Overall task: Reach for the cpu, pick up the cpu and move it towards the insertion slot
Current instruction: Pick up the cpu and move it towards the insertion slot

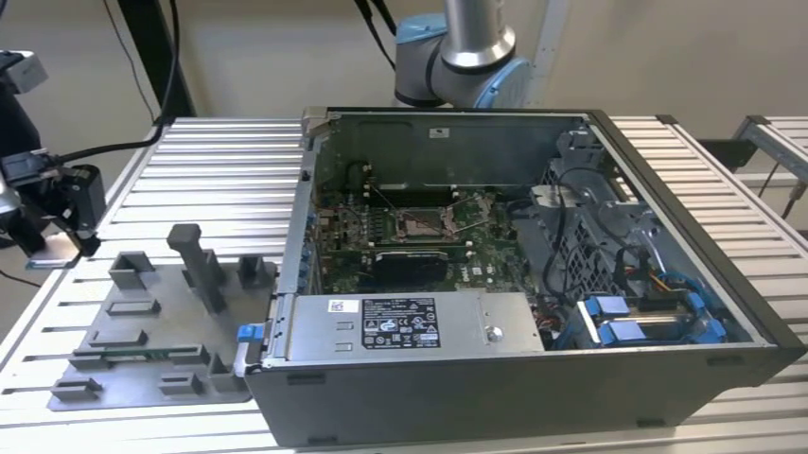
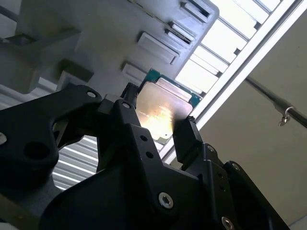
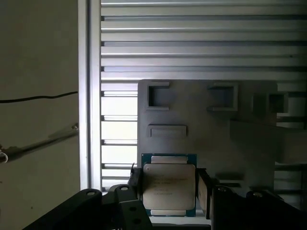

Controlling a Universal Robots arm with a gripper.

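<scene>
In both wrist views the cpu (image 3: pixel 169 184) (image 2: pixel 163 103), a thin square plate with a silvery top and a green rim, sits between my black fingers (image 3: pixel 204 189) (image 2: pixel 189 134). My gripper (image 3: pixel 169 188) (image 2: pixel 158 120) is shut on its two opposite edges and holds it in the air above the grey fixture plate (image 3: pixel 206 124). In the exterior view my gripper (image 1: pixel 57 248) hangs at the far left, over the table's left edge. The insertion slot (image 1: pixel 423 224), a silver-framed socket with a dark centre, lies on the motherboard inside the open computer case (image 1: pixel 505 378), well to the exterior view's right of my gripper.
The grey fixture plate (image 1: pixel 151 331) with upright blocks lies between my gripper and the case. The case walls stand around the motherboard, with a power supply (image 1: pixel 404 326) at the front and blue-tabbed drive bays on the exterior view's right. The ribbed metal table (image 1: pixel 215 170) stretches behind.
</scene>
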